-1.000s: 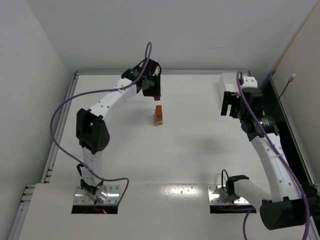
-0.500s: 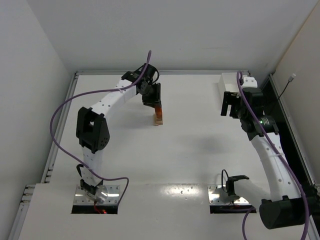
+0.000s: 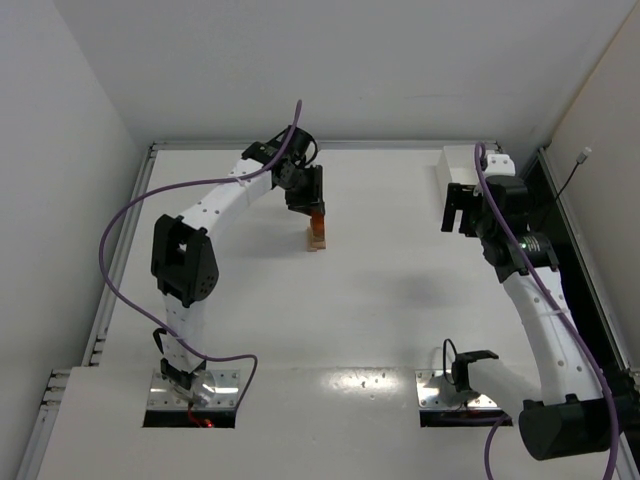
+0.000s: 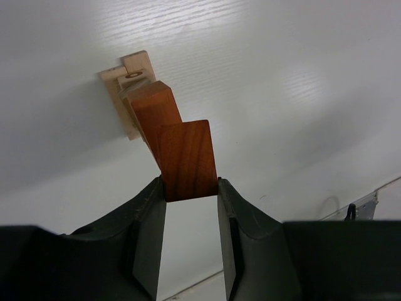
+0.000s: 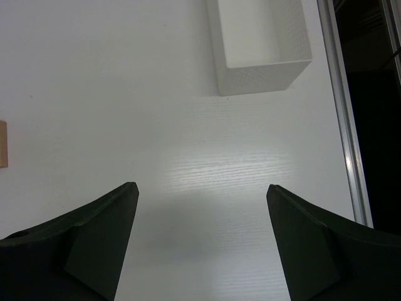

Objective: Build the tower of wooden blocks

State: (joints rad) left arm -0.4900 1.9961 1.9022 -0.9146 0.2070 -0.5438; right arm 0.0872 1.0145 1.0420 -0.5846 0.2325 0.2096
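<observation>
**Left claw** (image 4: 190, 185): closed on a reddish-brown block (image 4: 187, 157). The jaws press two opposite faces and the block projects beyond the tips.

**Wood block tower** (image 3: 317, 236): stands on the counter (image 3: 380, 300), directly beneath the left claw. The wrist view shows pale tan base blocks (image 4: 125, 94) lying flat, with an upright reddish-brown piece (image 4: 153, 103) on top of them. The held block is at the head of that upright piece. Whether it bears on the piece or hangs just above it cannot be told.

**Step in hand (assessed):** seating the held block on top of the tower.

**Recommendations:**
- The column is narrow on a small footing, so lower the block straight down with no sideways push.
- Square the block's faces to the piece below before release.
- Part the jaws evenly and only slightly, so that neither finger drags the block.
- Lift vertically until clear of the tower.

**Risk:** any tilt at release is likely to topple the upright piece.

**Right claw** (image 5: 200, 191): jaws wide apart with nothing between them. It hovers well to the right of the tower.

**White tray** (image 5: 263, 78): lies farther right of the tower, beyond the right claw. No blocks are visible in the part shown.
</observation>
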